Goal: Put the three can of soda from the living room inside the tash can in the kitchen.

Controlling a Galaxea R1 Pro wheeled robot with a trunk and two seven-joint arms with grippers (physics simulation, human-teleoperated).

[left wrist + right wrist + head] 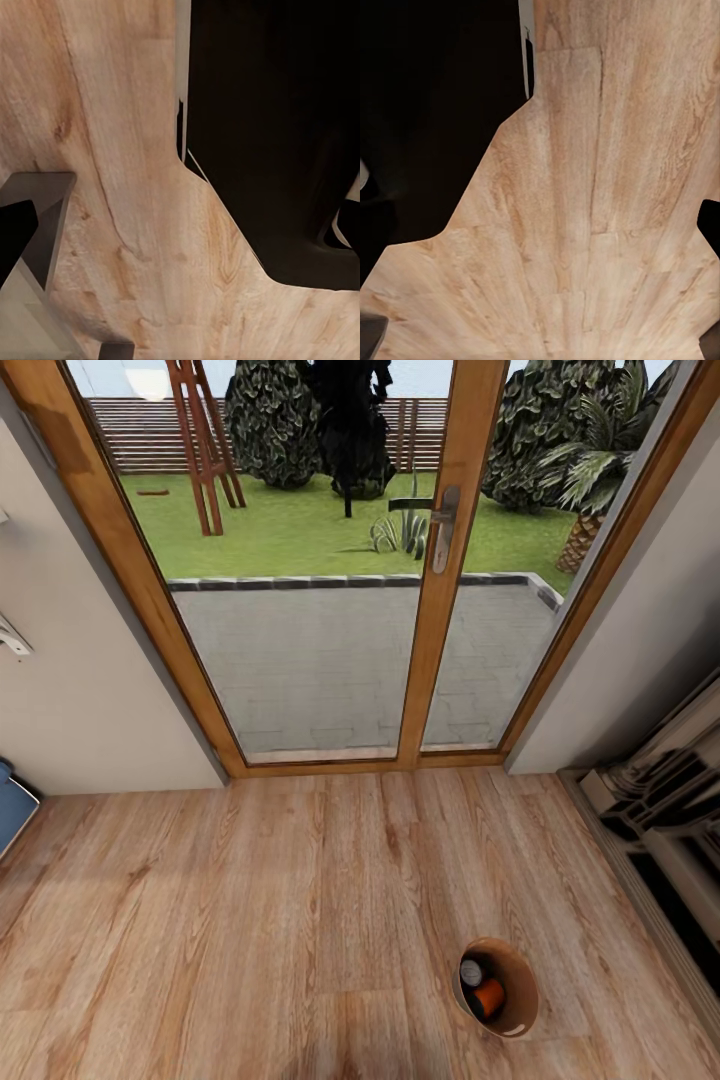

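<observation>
I see the trash can standing on the light wood floor before wood-framed glass doors. Inside lie an orange soda can and another can's silver top. I cannot tell either gripper's jaw state.

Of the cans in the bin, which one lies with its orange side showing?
The can nearer the bin's right wall; the other can shows its silver top.

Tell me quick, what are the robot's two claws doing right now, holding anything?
Left gripper: cannot be told; its wrist view shows light wood floor.
Right gripper: cannot be told either.
</observation>
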